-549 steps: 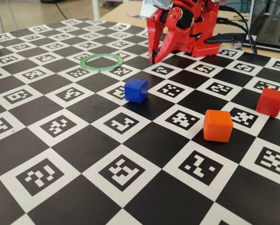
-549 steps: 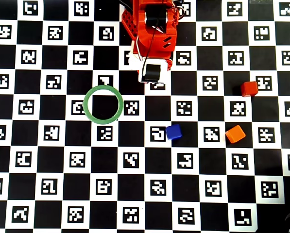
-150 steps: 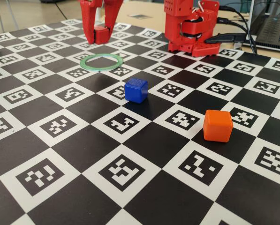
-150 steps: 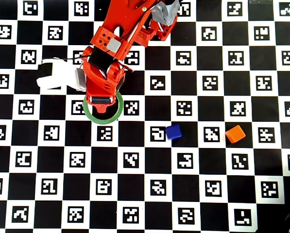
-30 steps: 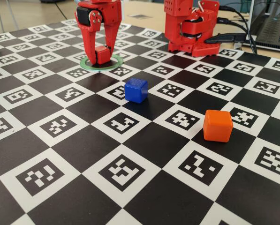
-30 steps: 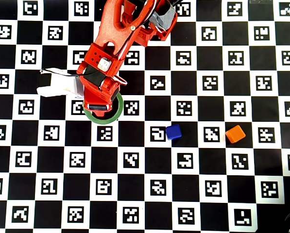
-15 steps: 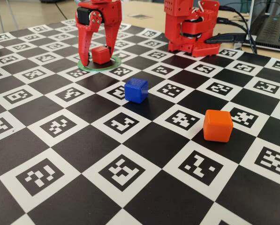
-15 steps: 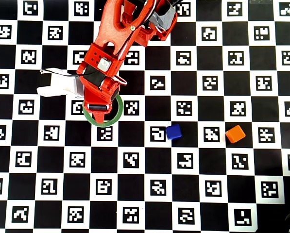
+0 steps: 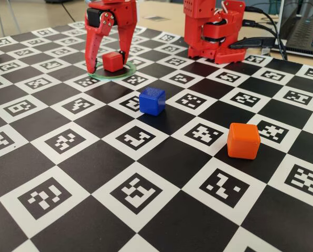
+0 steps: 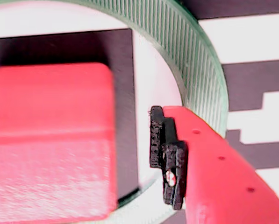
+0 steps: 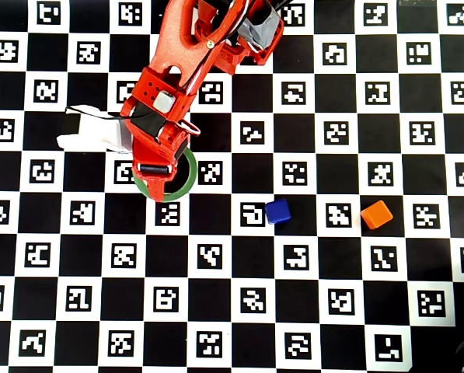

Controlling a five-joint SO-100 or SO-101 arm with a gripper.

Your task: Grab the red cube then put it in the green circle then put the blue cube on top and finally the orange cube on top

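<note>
Nearest the fixed camera sat the orange cube, then the blue cube, both untouched on the checkered table. Farther back, the red cube rested inside the green circle. A second earlier the end effector had been clamped on it; now its jaws stood spread, with a clear gap beside the cube in the wrist view. The first placement looked complete, so lifting clear and fetching the blue cube seemed next.

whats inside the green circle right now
The red cube sits inside the green circle, between the fingers of the open gripper. In the overhead view the arm covers the cube and most of the ring.
</note>
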